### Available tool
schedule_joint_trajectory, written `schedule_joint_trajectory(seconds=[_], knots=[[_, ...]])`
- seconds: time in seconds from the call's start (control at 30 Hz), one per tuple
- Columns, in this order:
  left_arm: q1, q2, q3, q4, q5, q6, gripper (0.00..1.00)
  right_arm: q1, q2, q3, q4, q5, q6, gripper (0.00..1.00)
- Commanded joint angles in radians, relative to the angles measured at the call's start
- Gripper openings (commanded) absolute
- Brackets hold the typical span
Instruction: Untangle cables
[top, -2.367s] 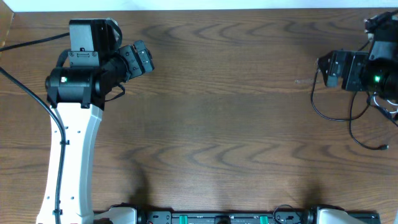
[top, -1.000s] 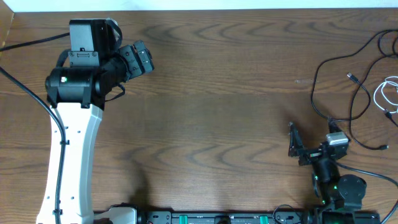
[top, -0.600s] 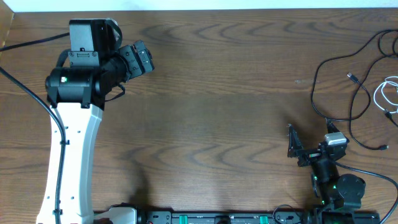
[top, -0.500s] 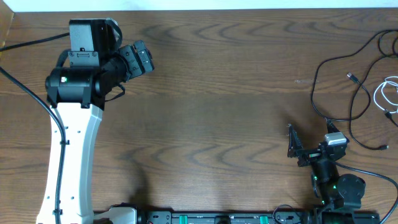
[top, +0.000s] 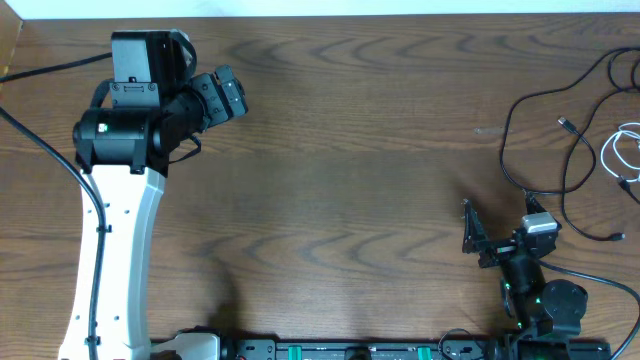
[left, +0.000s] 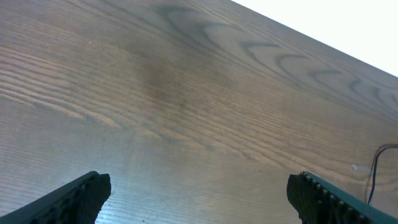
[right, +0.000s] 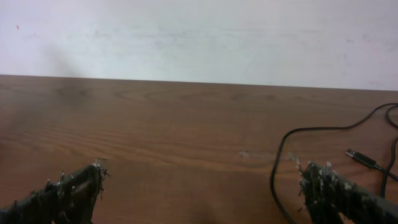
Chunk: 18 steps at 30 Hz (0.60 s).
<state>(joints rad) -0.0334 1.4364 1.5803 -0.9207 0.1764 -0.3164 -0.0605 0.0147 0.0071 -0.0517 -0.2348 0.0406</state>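
Note:
The thin black cable (top: 503, 155) lies in loose loops at the table's right side, one small plug (top: 565, 123) resting inside a loop. Beside it at the right edge sits the white cable (top: 612, 152), partly cut off by the frame. My right gripper (top: 500, 232) is folded back near the front edge, open and empty, below the loops. In the right wrist view the black cable (right: 274, 168) runs just inside the right fingertip (right: 323, 186). My left gripper (top: 235, 95) hovers at the far left, open over bare wood (left: 199, 124); a bit of black cable (left: 373, 174) shows far off.
The left arm's white link (top: 115, 260) stretches from the front edge to the upper left. A thick black arm wire (top: 50, 65) runs off the left side. A pale wall (right: 199, 37) stands behind the table's far edge.
The right arm has drawn back from over the cables at the right edge to the front edge, uncovering them. Over the last second nothing has moved.

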Motion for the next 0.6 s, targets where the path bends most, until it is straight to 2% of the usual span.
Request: schedule_joint_trajectory(seconds=[0.0,0.1,0.3,0.43,0.57], knots=[[0.004,0.007,0.006,-0.006,-0.017,0.009,0.96,0.006,-0.009,-0.002,-0.004,-0.003,0.006,0.99],[0.004,0.008,0.005,-0.026,-0.017,0.009,0.96,0.006,-0.009,-0.002,-0.004,-0.003,0.007,0.99],[0.004,-0.06,-0.051,0.022,-0.121,0.01,0.96,0.006,-0.009,-0.002,-0.004,-0.003,0.007,0.99],[0.004,-0.188,-0.206,0.199,-0.136,0.084,0.96,0.006,-0.009,-0.002,-0.004,-0.003,0.007,0.99],[0.004,-0.393,-0.463,0.436,-0.137,0.205,0.96,0.006,-0.009,-0.002,-0.004,-0.003,0.007,0.99]])
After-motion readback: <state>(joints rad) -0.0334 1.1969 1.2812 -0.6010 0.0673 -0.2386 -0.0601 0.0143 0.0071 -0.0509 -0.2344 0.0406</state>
